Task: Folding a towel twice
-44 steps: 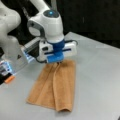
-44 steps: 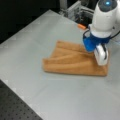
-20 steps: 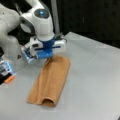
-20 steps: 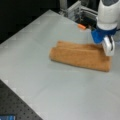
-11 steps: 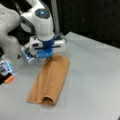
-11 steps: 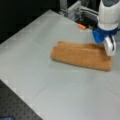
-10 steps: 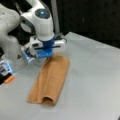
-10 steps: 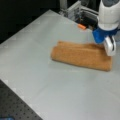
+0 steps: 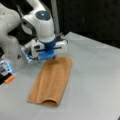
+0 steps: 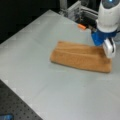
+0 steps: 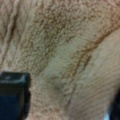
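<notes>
Count: one towel (image 9: 51,81), one gripper (image 9: 48,55), one table (image 9: 95,85), one small orange item (image 10: 81,26).

The towel lies on the table as a long, narrow folded strip – one fold already in place. In a front view it runs from about 1 o'clock down to 7 o'clock, with a rounded fold loop showing at its near end. In a front view the same towel (image 10: 80,57) runs from 9 o'clock to 3 o'clock, with a layered edge visible along its length.

The gripper sits at the far end of the strip, at 12 o'clock of the towel; in a front view the gripper (image 10: 107,46) is at the towel's 3 o'clock end, low over or on the cloth.

No brand, label or writing can be read in any view.

View differences – the wrist view is filled with the towel (image 11: 62,50), showing fuzzy pile, a crease and a lighter band; one dark finger (image 11: 13,96) appears at 8 o'clock, against the cloth. The jaws are partly open and opening, letting go of the towel
</notes>
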Available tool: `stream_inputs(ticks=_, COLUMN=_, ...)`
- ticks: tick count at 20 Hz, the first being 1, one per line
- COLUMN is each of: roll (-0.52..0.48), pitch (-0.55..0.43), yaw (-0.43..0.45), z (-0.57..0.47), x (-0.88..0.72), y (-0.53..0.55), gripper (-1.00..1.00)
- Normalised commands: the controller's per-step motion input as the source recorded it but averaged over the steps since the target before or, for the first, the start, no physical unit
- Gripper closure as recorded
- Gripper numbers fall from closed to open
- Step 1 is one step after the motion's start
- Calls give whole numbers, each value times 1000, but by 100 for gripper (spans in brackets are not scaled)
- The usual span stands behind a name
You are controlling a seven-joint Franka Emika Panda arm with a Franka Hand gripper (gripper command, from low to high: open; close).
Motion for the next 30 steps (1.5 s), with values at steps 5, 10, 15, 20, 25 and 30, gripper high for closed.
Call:
stream_inputs(ticks=5, roll=144, pitch=-316, yaw=-27, z=-232, x=-560, y=-100, gripper=-100)
stream_inputs(ticks=10, roll=176, pitch=-185, yaw=14, z=-33, x=-671, y=-133, gripper=-100)
stream_inputs(ticks=15, roll=94, pitch=-162, yaw=28, z=338, x=-541, y=-52, gripper=-100)
stream_inputs(ticks=20, roll=-55, pitch=-194, yaw=190, z=304, x=49, y=124, gripper=-100)
stream_inputs(ticks=25, roll=-106, pitch=-13, yaw=222, z=11, x=485, y=330, gripper=-100)
stream_inputs(ticks=30, roll=-134, pitch=163, yaw=152, z=-8, x=777, y=554, gripper=-100)
